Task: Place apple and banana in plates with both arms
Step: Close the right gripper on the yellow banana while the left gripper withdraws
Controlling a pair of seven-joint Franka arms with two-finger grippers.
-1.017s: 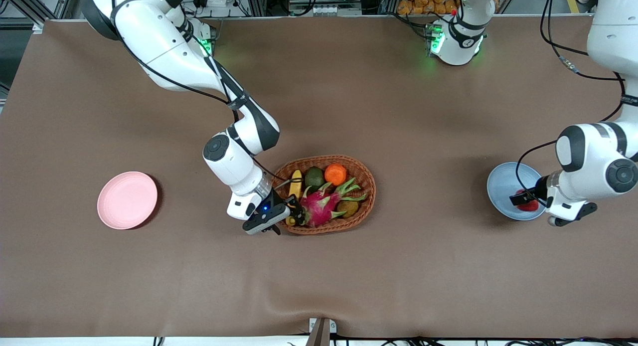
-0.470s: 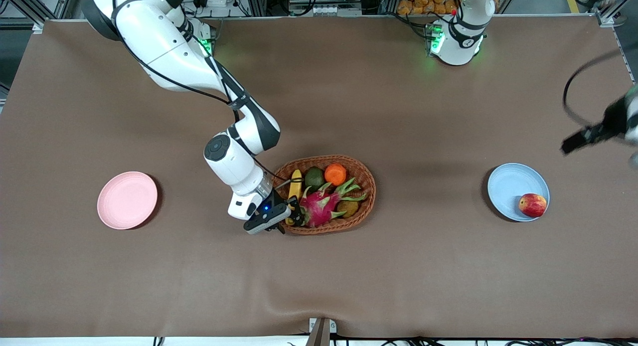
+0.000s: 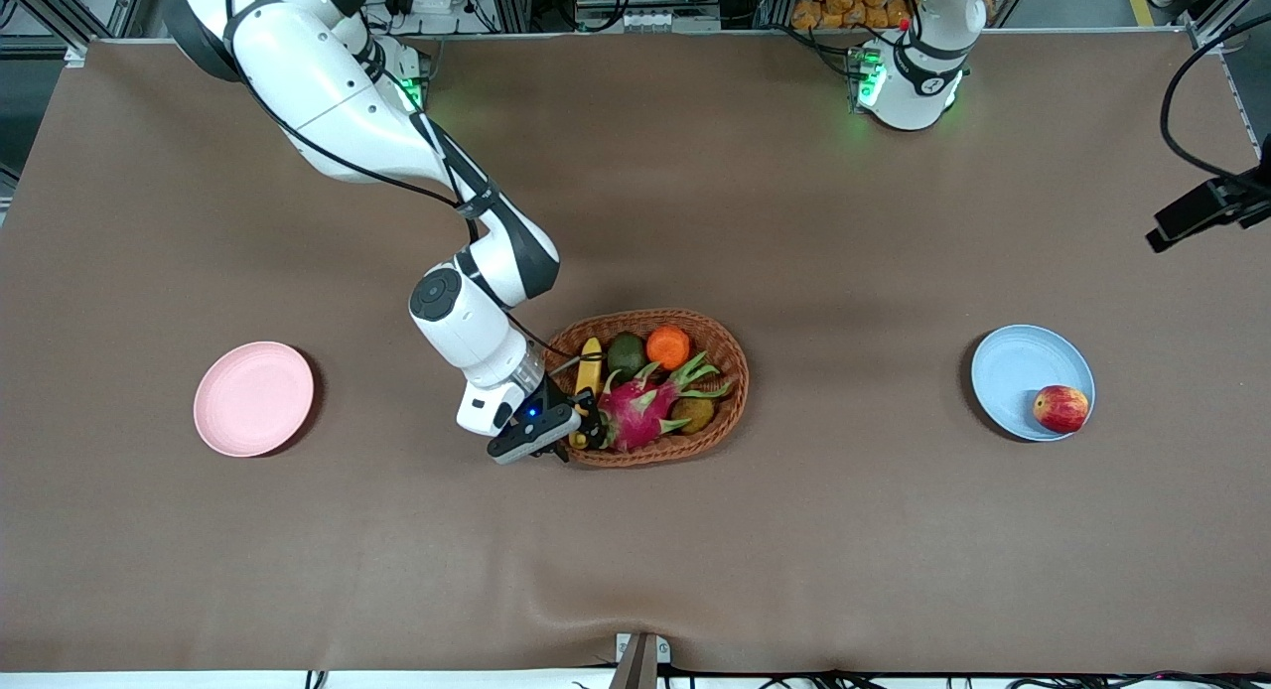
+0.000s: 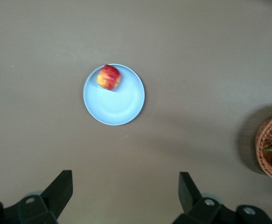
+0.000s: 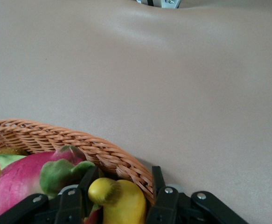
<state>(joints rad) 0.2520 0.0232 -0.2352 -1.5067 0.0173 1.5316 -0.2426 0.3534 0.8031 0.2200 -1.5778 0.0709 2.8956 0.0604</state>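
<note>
The apple (image 3: 1060,408) lies in the light blue plate (image 3: 1013,371) near its rim; both show in the left wrist view, apple (image 4: 109,77) and plate (image 4: 122,100). My left gripper (image 4: 126,186) is open and empty, raised high over the table at the left arm's end (image 3: 1201,212). The banana (image 3: 590,366) lies in the wicker basket (image 3: 735,371). My right gripper (image 5: 125,186) is part open around the banana's (image 5: 119,203) dark-tipped end, with one finger outside the basket rim (image 5: 56,137). The pink plate (image 3: 253,399) is empty.
The basket also holds a pink dragon fruit (image 3: 635,416), an orange (image 3: 668,346), a green avocado (image 3: 626,353) and a brown kiwi (image 3: 692,414). The basket's edge shows in the left wrist view (image 4: 271,149). Brown cloth covers the table.
My left gripper let go of the apple in the blue plate and rose away toward the table's end. My right gripper crept slightly further onto the banana's end at the basket.
</note>
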